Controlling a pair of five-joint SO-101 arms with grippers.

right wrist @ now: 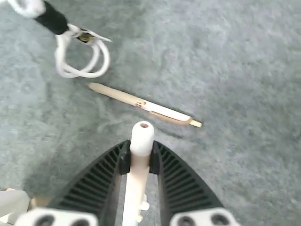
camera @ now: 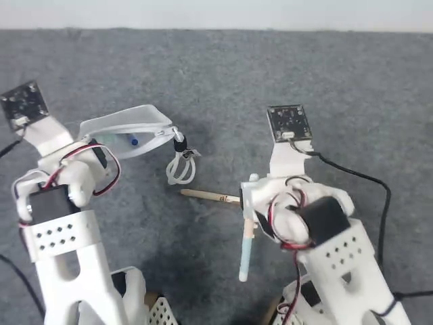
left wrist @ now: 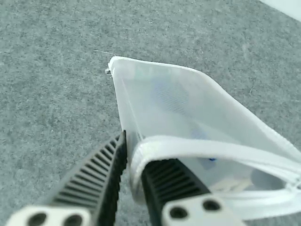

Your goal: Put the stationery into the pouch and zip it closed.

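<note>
Left end effector [left wrist: 134, 153] pinches the translucent white pouch [left wrist: 174, 103], its mouth open.

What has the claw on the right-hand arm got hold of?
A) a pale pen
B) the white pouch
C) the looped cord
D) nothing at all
A: the right gripper is clamped on a pale pen, while the white pouch is pinched by the left gripper.
</note>
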